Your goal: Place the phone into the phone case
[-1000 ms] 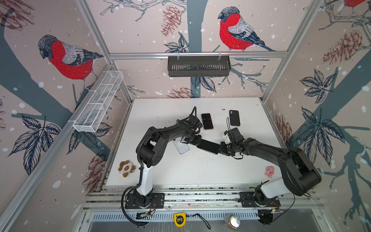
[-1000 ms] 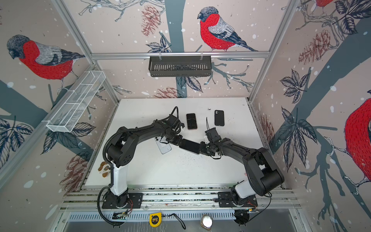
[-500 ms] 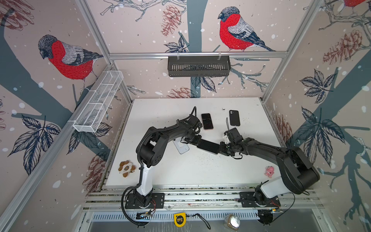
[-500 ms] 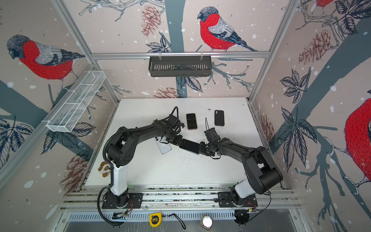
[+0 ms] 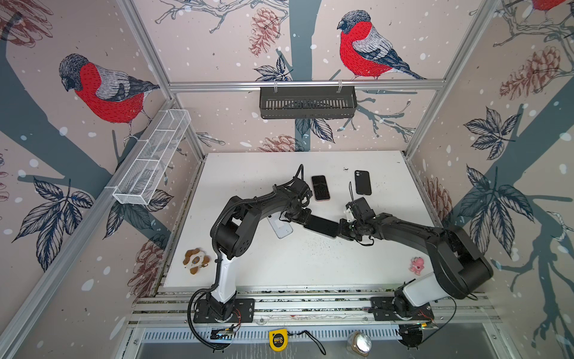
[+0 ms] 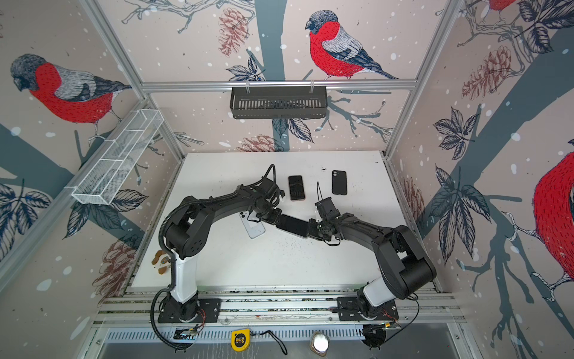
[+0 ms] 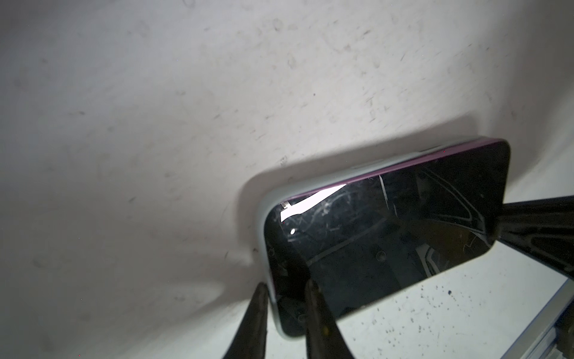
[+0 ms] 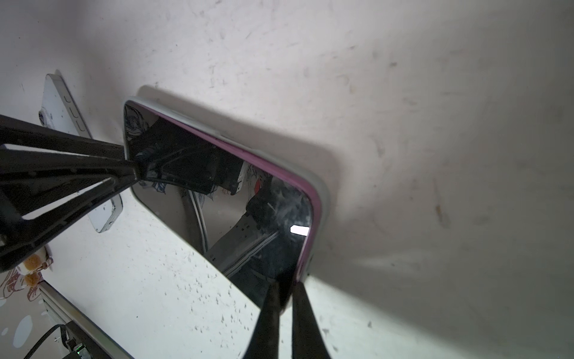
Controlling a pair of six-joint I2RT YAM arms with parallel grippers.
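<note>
Since a second earlier, the right gripper (image 5: 341,228) has drawn its jaws into a narrow pinch and its arm has crept slightly toward 9 o'clock, while the left gripper (image 5: 305,218) has kept its place.

Both top views show the purple-edged phone with a black glass screen (image 5: 321,226) (image 6: 292,226) near the middle of the white table (image 5: 310,267). Its long axis runs from 10 o'clock to 4 o'clock and its screen faces up. It sits in the pale grey soft phone case (image 7: 261,227), whose rim wraps the corners. Along one long side the purple edge shows above the rim (image 8: 324,205).

The left gripper (image 7: 285,283) holds the 10 o'clock end with narrow jaws, one finger on the screen and the other outside the phone case. The right gripper (image 8: 285,284) clamps the 4 o'clock end, jaws nearly together on a corner of the phone (image 8: 217,192). Whether the phone rests on the table or hangs just above it cannot be told; it casts a broad shadow.

At 9 o'clock from the phone, a white-backed handset (image 5: 279,227) lies partly under the left arm. Toward 12 o'clock lie a dark handset (image 5: 320,187), screen up, and, apart at its 3 o'clock, a black empty case (image 5: 362,182). A brown and white plush toy (image 5: 195,261) sits at the table's 8 o'clock corner and a pink figurine (image 5: 416,265) at 4 o'clock.
</note>
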